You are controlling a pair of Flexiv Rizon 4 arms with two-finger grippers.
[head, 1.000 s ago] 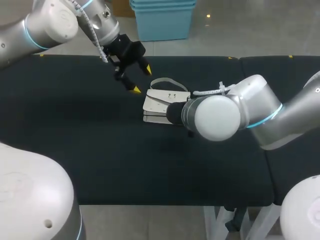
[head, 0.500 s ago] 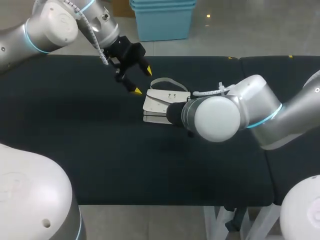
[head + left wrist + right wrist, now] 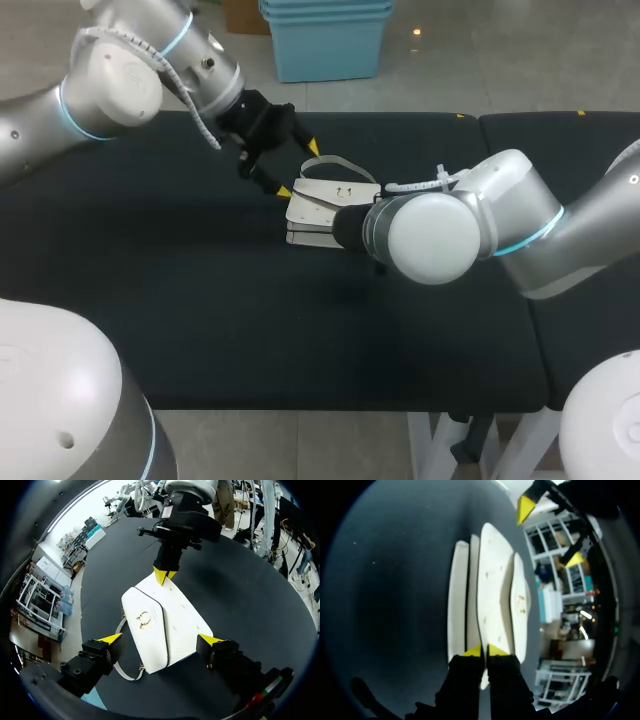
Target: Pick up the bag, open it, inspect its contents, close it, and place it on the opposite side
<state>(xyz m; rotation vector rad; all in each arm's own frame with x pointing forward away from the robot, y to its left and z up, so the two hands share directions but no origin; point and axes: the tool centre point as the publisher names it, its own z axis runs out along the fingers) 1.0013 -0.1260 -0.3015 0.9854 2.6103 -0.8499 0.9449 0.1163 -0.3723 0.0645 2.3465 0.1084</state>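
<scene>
bag [image 3: 330, 205]: flat on worktop [image 3: 200, 300].
right claw [image 3: 484, 651]: pinched shut on bag's edge.
left claw [image 3: 298, 168]: wide open, empty, above bag's opposite end.
advice: centre left claw over bag before closing.

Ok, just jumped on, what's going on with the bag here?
The white bag lies on the black table. The right arm has its jaws pinched shut on the bag's edge facing it. The left arm hangs over the opposite end, by the strap, jaws open and straddling the bag without touching. The bag looks closed and is not yet lifted.
</scene>
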